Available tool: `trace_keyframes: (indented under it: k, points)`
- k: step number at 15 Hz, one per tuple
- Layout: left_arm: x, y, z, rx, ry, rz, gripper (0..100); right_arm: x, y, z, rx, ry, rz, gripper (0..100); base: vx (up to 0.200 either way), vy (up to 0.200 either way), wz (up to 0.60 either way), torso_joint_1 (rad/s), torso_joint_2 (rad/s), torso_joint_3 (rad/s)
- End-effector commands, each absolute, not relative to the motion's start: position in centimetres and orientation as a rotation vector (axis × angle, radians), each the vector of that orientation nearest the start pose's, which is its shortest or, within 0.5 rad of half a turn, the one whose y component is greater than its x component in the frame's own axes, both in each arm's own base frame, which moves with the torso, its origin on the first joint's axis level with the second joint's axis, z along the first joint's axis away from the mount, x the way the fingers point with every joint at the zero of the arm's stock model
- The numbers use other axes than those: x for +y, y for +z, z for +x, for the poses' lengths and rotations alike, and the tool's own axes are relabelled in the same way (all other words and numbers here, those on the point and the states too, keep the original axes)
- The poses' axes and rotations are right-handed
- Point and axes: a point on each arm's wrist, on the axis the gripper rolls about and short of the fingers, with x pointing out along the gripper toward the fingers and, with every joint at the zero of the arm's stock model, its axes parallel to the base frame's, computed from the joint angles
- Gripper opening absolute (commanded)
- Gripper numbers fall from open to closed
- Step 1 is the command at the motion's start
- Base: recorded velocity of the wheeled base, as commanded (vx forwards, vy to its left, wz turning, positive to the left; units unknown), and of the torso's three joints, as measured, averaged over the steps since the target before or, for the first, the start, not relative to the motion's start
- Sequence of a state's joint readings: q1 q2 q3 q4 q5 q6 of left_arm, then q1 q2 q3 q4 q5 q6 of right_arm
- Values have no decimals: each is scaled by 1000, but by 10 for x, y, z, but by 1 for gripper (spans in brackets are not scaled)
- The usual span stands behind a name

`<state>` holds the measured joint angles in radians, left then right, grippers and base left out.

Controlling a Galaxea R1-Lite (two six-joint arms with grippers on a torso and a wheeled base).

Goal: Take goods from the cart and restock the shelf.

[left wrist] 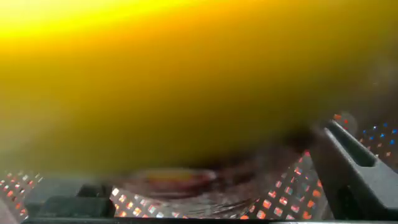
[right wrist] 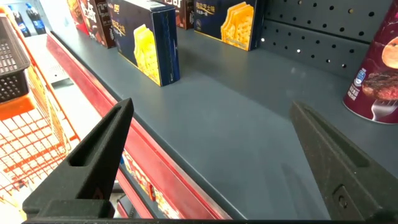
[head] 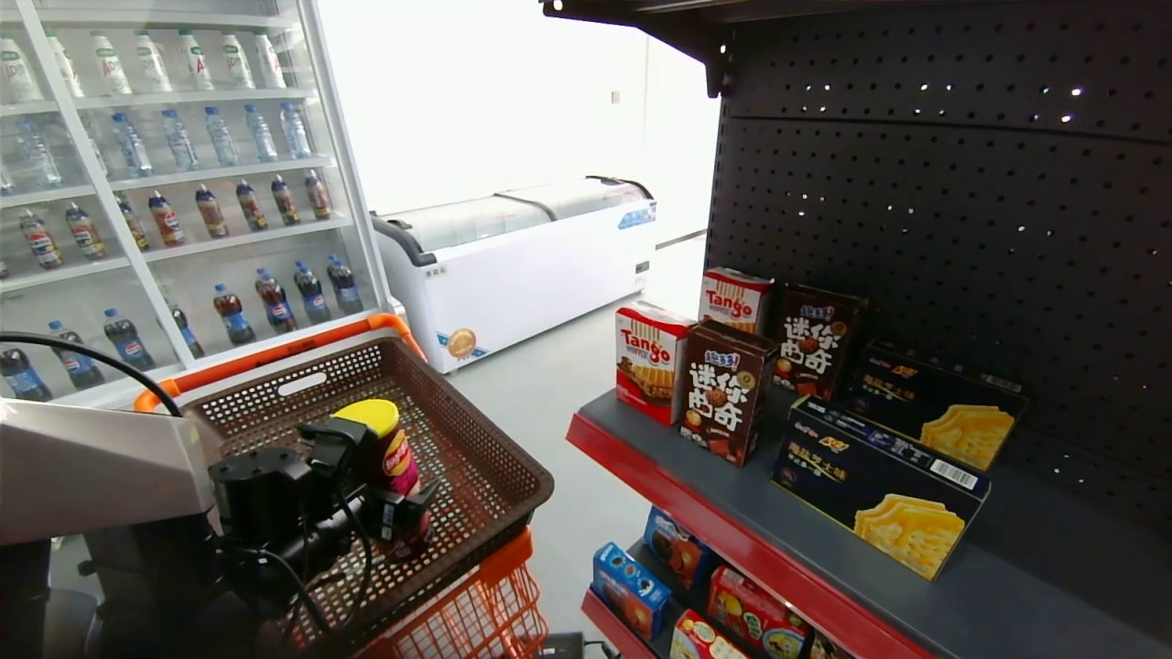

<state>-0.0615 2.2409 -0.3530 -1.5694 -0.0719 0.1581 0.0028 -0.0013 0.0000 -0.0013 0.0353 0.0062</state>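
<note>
Pick-up step: fingers of the left gripper (head: 403, 508) are starting to close around the can in the cart basket (head: 476, 448), fingers of the right gripper (right wrist: 211, 109) are set apart over the shelf (right wrist: 249, 149), and a lift across to the shelf is judged due next.

A glass-door drinks cooler (head: 183, 183) stands left, a white chest freezer (head: 522, 275) beyond on grey floor (head: 540, 394), against a bright white wall (head: 476, 91).

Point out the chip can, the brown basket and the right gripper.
chip can (head: 368, 415), head view, on its yellow lid.
brown basket (head: 458, 412), head view, on its right mesh wall.
right gripper (right wrist: 212, 107), right wrist view, midway between its fingertips.
</note>
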Motion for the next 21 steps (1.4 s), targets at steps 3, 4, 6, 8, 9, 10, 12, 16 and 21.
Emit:
trace_keyframes:
  k: [3, 4, 6, 8, 9, 10, 12, 16, 21]
  points:
    - [-25, 11, 308, 292, -161, 160, 0, 1, 76, -23, -1, 40, 6, 100, 0, 0, 0, 0, 0, 0]
    - [-29, 11, 309, 287, -171, 162, 0, 1, 76, -23, -1, 40, 6, 100, 0, 0, 0, 0, 0, 0]
    - [-42, 17, 308, 271, -180, 170, 0, 1, 76, -23, -1, 40, 6, 100, 0, 0, 0, 0, 0, 0]
    - [-56, 47, 313, 175, -184, 168, 0, 1, 76, -23, -1, 40, 6, 100, 0, 0, 0, 0, 0, 0]
    - [-60, 61, 315, 183, -199, 174, 0, 1, 76, -23, -1, 38, 6, 100, 0, 0, 0, 0, 0, 0]
    - [-68, 79, 314, 188, -228, 179, 0, 1, 76, -23, -1, 38, 6, 100, 0, 0, 0, 0, 0, 0]
    - [-79, 99, 313, 187, -285, 176, 0, 1, 76, -23, -1, 40, 6, 100, 0, 0, 0, 0, 0, 0]
    - [-97, 152, 305, 201, -372, 174, 0, 1, 76, -23, -1, 40, 6, 100, 0, 0, 0, 0, 0, 0]
    - [-88, 195, 241, 318, -594, 156, 0, 1, 76, -23, -1, 40, 6, 100, 0, 0, 0, 0, 0, 0]
